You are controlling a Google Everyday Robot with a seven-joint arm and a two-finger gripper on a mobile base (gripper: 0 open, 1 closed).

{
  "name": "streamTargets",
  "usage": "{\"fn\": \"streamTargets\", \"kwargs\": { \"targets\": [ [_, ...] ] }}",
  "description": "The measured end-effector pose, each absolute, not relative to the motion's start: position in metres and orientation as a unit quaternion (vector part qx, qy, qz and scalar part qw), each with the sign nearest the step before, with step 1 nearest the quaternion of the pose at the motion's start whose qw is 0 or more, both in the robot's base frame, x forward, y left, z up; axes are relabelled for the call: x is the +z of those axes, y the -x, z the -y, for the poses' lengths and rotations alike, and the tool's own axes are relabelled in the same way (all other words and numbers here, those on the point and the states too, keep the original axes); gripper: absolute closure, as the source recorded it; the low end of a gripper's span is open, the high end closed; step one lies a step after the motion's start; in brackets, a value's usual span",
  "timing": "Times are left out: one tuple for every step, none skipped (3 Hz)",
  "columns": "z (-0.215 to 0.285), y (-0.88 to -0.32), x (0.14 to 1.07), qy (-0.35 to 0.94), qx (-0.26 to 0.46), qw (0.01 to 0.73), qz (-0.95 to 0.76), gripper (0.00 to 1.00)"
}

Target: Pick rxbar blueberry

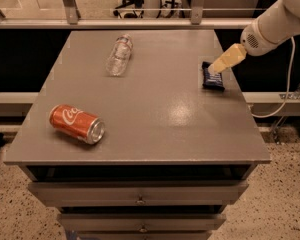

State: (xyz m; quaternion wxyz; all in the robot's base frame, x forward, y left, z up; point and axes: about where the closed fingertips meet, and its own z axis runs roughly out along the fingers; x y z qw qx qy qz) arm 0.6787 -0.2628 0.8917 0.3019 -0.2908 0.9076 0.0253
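Note:
The rxbar blueberry (213,78) is a small flat dark navy wrapper with pale lettering. It lies near the right edge of the grey table (155,109), toward the back. My gripper (221,65) comes in from the upper right on a white arm. Its pale yellowish tip hangs just over the far end of the bar and covers a little of that end.
A red soda can (76,123) lies on its side at the front left. A clear plastic bottle (119,55) lies at the back centre-left. Drawers sit below the table front. A rail and a white cable run behind and to the right.

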Motion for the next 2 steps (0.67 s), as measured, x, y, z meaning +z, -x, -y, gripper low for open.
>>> {"fn": "streamTargets", "kwargs": {
  "targets": [
    [0.243,-0.701,0.861,0.273,0.054,0.316,-0.907,0.0],
    [0.23,-0.703,0.844,0.265,0.071,0.317,-0.908,0.0]
  ]
}}
